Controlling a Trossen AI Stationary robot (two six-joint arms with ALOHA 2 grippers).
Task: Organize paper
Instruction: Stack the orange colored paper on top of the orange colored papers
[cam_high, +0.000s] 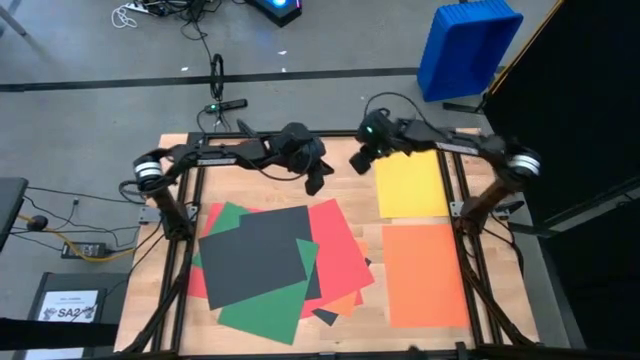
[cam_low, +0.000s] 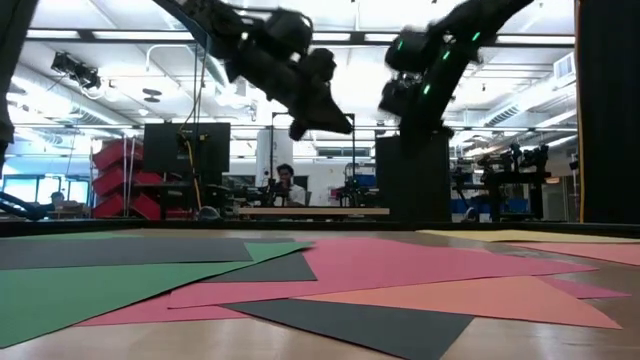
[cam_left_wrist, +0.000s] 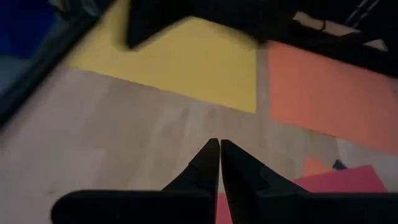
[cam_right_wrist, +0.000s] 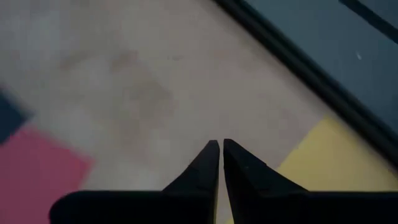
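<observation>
left gripper (cam_high: 316, 186) | jaws closed, empty, above bare surface (cam_high: 350, 190) | right gripper (cam_high: 357, 162) | jaws closed, empty, just beside yellow sheet (cam_high: 412, 184) | orange sheet (cam_high: 424, 274) lay nearer than it | mixed pile (cam_high: 275, 265) lay nearer the left arm

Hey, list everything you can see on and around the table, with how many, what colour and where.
yellow sheet: one, yellow, flat at the table's far right.
orange sheet: one, orange, flat, nearer than the yellow one.
mixed pile: several overlapping sheets, red, green, dark grey, some orange, left of centre.
white printed sheet: one, marked SA2, off the table, left.
blue bin: one, on the floor beyond the table.
person: one, at a far desk.
left gripper: shut, empty, raised over the far middle.
right gripper: shut, empty, raised beside the yellow sheet.
</observation>
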